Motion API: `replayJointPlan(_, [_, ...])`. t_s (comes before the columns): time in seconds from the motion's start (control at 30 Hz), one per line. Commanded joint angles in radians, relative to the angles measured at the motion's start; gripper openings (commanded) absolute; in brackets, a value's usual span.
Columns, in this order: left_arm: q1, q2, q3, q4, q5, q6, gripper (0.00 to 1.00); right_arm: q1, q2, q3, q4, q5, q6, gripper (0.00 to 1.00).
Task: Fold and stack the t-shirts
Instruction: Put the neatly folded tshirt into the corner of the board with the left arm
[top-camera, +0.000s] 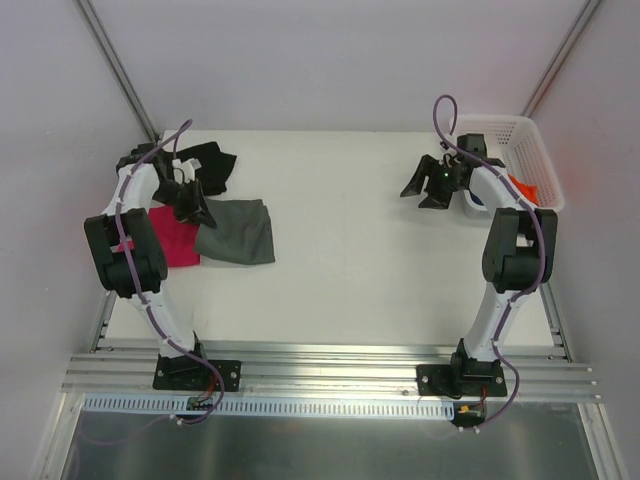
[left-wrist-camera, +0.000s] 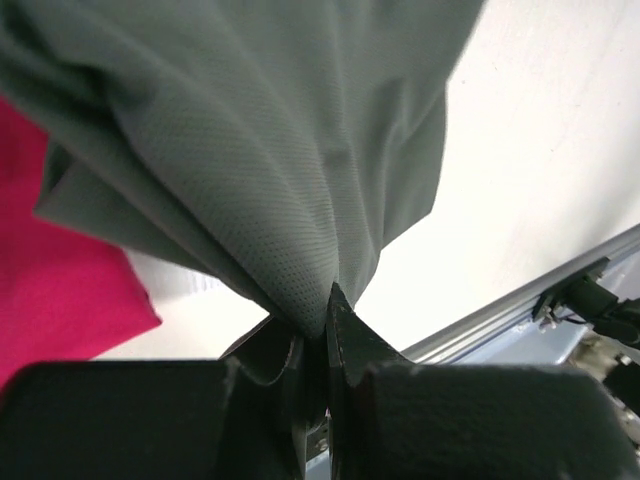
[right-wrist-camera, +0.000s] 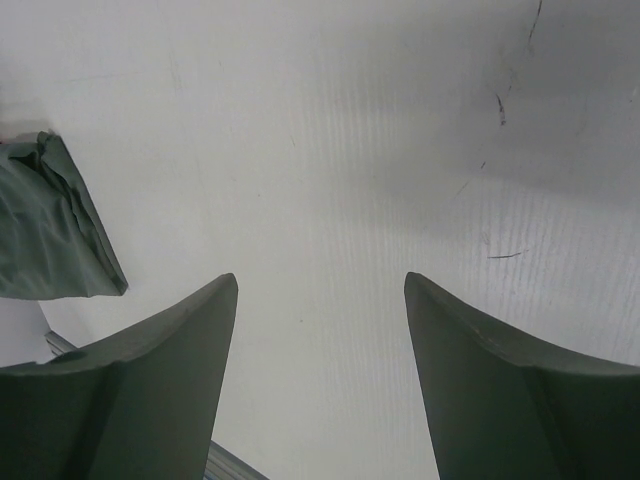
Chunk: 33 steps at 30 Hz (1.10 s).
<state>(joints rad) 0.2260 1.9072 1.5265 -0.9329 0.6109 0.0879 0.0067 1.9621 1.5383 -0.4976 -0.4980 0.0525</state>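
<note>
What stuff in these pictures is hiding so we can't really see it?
White basket, top view: the right arm covers its near part; only a scrap of orange t-shirt shows.
Black t-shirt, top view: the left arm crosses it, so its shape is unclear.
Magenta t-shirt, left wrist view: cut off by the left edge.
Grey t-shirt, left wrist view: cut off by the top edge.

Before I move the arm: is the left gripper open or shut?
Shut: the left gripper pinches the dark grey t-shirt, cloth bunched between closed jaws.
</note>
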Motion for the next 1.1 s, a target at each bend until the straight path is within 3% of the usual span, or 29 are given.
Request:
replayJointPlan(0.0, [0.016,-0.108,0.043,-0.084,-0.033,0.065,0.00,-0.033,-0.074,-0.004,0.021,-0.036,0.020,0.72])
replayJointPlan(0.33, [0.107,-0.206,0.024,-0.107,-0.056,0.081,0.00,-0.068,-0.066,-0.017,0.031,-0.059,0.064,0.72])
replayJointPlan(0.53, [0.190,-0.168,0.081,-0.139,-0.054,0.098,0.00,-0.070,-0.068,-0.023,0.042,-0.070,0.081,0.71])
replayJointPlan(1.07, [0.249,-0.142,0.187,-0.158,-0.046,0.081,0.00,-0.068,-0.109,-0.075,0.074,-0.068,0.098,0.71])
